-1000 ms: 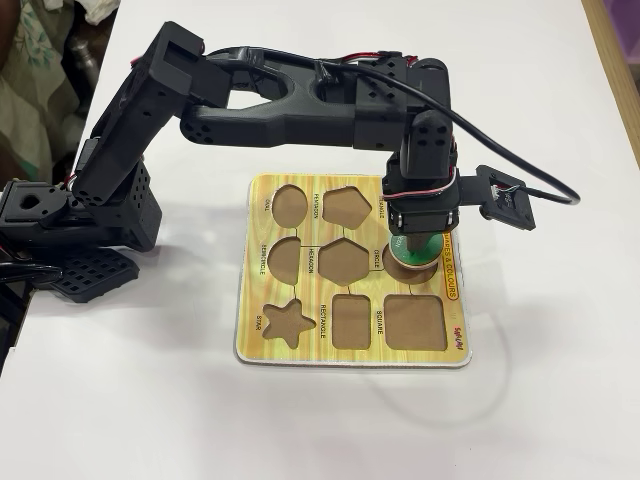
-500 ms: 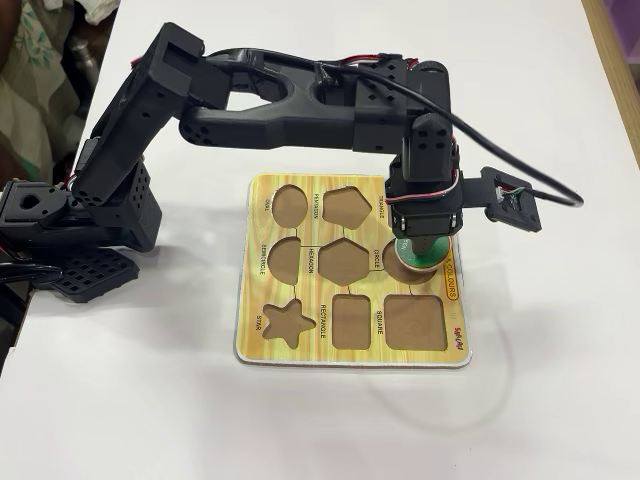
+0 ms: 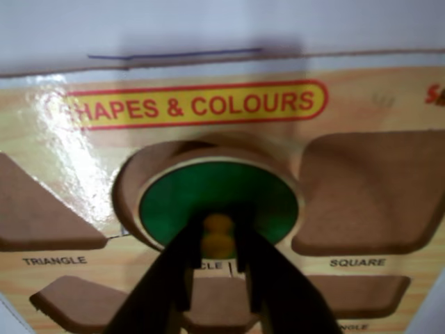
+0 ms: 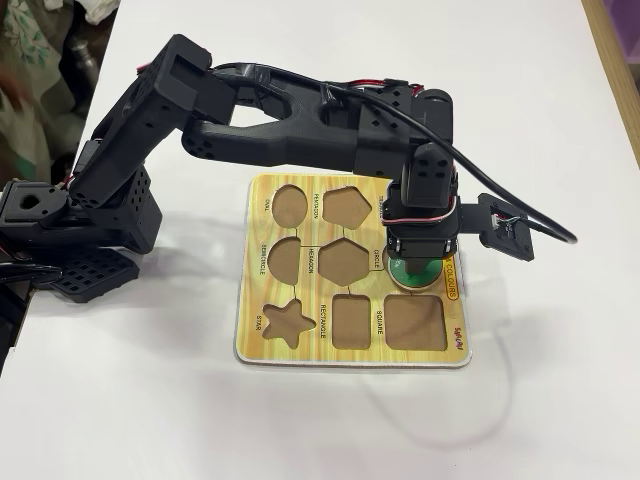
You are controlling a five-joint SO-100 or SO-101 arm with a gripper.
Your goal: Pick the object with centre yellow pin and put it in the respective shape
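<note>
A: Where is the green disc (image 3: 219, 198)?

B: In the wrist view it sits over the round hole (image 3: 142, 174) of the puzzle board (image 3: 348, 104), tilted. It is shifted toward 4 o'clock, and a crescent of brown hole floor shows at about 10 o'clock. It is not lying flat in the hole.

A: And the gripper (image 3: 217, 240)?

B: It comes in from 6 o'clock. The two dark fingers (image 3: 182, 261) are clamped on the small yellow knob (image 3: 218, 224) at the disc's middle, one on each side.

A: What lies around the hole?

B: In the wrist view, the square hole (image 3: 368, 191) is at 3 o'clock and the triangle hole (image 3: 35, 209) at 9 o'clock. The red-edged banner reading SHAPES & COLOURS (image 3: 198, 104) runs at 12 o'clock.

A: And from the fixed camera?

B: The gripper (image 4: 415, 268) points straight down on the disc (image 4: 412, 271), near the board's (image 4: 290, 352) right edge. The square hole (image 4: 415, 322) lies just at 6 o'clock of it, and the hexagon hole (image 4: 342, 259) at 9 o'clock. The black arm (image 4: 270, 135) reaches over from the base at the left. The board rests on a white table (image 4: 130, 400).
</note>
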